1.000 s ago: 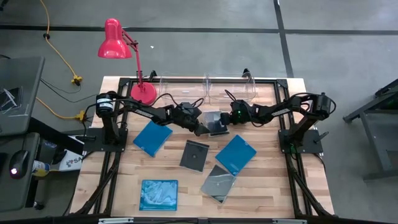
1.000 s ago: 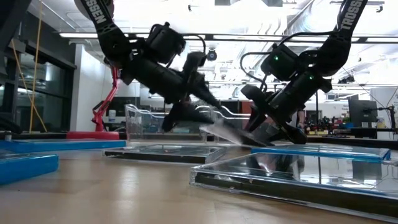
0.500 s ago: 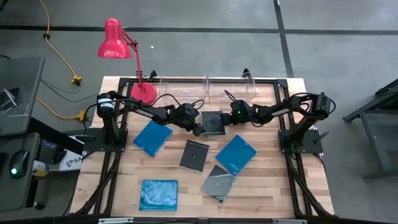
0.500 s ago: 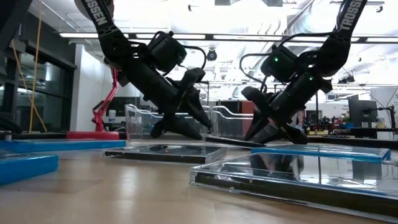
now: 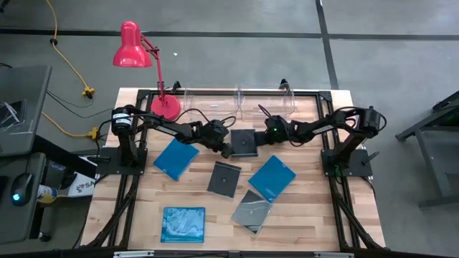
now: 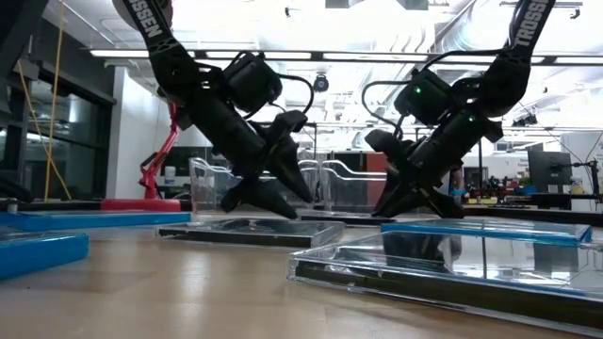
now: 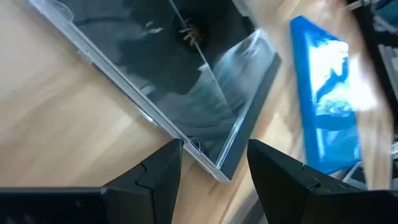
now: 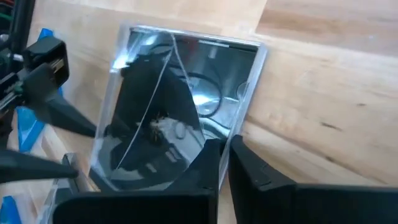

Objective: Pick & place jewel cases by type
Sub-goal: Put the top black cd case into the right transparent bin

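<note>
A dark jewel case (image 5: 244,141) lies flat on the table between my two grippers. My left gripper (image 5: 229,151) is open at its near left corner (image 7: 219,173), with one finger on either side of that corner. My right gripper (image 5: 259,140) is shut at the case's right edge. Three blue jewel cases (image 5: 176,158) (image 5: 272,178) (image 5: 183,223) and two more dark ones (image 5: 224,179) (image 5: 251,211) lie flat on the near half of the table. My right gripper comes slanting down from the table's right, with its fingertips (image 8: 212,149) at the dark case's right edge. The fingers hide the place of contact. I cannot tell whether they pinch the edge or only rest against it. The case lies flat on the table.
Two clear plastic bins (image 5: 208,102) (image 5: 267,102) stand along the far edge. A red desk lamp (image 5: 154,72) stands at the far left corner. Bare wood shows at the near right and near left of the table.
The dark case stood tilted with its left edge raised on my left gripper. It has come down flat on the table as that gripper tipped downward. My right gripper has stayed in place and has just closed at the case's right edge.
</note>
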Action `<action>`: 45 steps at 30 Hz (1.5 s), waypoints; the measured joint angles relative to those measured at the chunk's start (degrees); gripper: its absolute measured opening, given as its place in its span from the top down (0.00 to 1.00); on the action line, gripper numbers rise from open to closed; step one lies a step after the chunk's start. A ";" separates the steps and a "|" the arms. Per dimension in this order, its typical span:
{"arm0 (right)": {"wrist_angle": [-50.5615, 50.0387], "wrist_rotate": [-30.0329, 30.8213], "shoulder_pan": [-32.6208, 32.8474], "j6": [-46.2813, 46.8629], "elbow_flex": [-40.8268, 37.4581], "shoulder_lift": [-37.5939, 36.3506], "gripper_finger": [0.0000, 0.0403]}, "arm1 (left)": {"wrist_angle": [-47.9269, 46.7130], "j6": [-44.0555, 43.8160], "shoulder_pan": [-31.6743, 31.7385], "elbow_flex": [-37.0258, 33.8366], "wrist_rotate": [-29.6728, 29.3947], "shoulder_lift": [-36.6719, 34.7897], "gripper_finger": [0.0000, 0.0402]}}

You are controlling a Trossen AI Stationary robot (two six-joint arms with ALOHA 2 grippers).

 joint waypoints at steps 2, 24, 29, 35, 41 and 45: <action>-0.02 -0.32 0.06 -0.15 0.00 0.02 0.99 | -1.32 0.14 0.02 0.04 -0.57 -0.01 0.55; 2.67 0.52 0.00 -2.05 -0.20 -6.79 1.00 | -2.35 0.14 0.00 0.06 -1.51 -0.12 0.55; 1.19 0.22 0.04 -2.95 -0.09 -11.08 1.00 | -1.91 0.14 0.00 0.06 -1.95 -0.12 0.55; 0.37 -0.44 0.06 -3.01 -0.02 -14.61 1.00 | -0.56 0.14 0.00 0.08 -2.10 -0.12 0.55; 0.24 -1.44 0.04 -3.01 0.00 -15.31 1.00 | -0.16 0.12 -0.02 0.08 -2.31 -0.12 0.55; 0.32 -1.67 0.13 -3.01 0.00 -15.31 1.00 | -0.24 -0.03 -0.02 0.08 -2.38 -0.12 0.55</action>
